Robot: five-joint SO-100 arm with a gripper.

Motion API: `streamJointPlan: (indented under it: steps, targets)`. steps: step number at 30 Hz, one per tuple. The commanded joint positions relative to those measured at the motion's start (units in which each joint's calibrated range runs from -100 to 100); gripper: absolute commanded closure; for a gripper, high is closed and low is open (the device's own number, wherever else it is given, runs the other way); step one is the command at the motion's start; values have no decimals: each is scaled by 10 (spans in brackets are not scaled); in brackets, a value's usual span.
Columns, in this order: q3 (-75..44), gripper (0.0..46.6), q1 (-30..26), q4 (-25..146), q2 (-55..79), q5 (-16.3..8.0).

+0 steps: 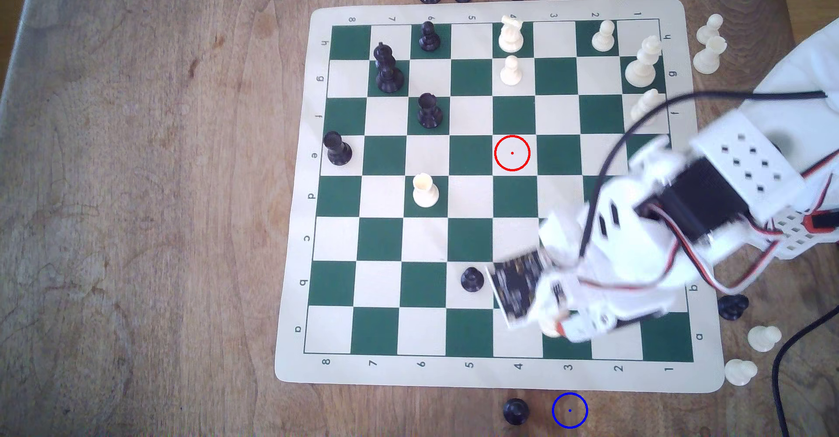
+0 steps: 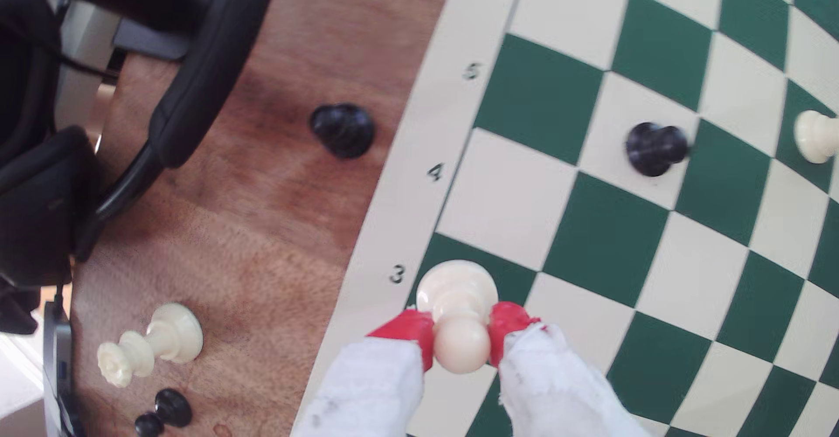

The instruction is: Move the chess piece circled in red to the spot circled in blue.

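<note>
Two red fingertips (image 2: 507, 323) of the tool (image 2: 461, 344) are clamped on the round head of the white pawn (image 2: 456, 298). It hangs upright, base down, over the green corner-row square by the numeral 3 on the chessboard (image 1: 517, 375). On the table (image 1: 136, 192), the blue ring (image 1: 570, 410) sits just beside a black pawn (image 1: 515, 411).

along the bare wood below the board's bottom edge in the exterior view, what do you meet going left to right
black pawn → blue ring. The cream pawn, shut in the jaws, hangs over the board's bottom rows above them, not on that strip.
</note>
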Motion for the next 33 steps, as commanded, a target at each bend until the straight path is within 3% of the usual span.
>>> streamJointPlan:
  steps: [1,14,33]
  targets:
    - [-20,464,-59,-39,43,0]
    - [-131,464,-101,-90,214,1]
    - [-180,464,-111,-90,279,2]
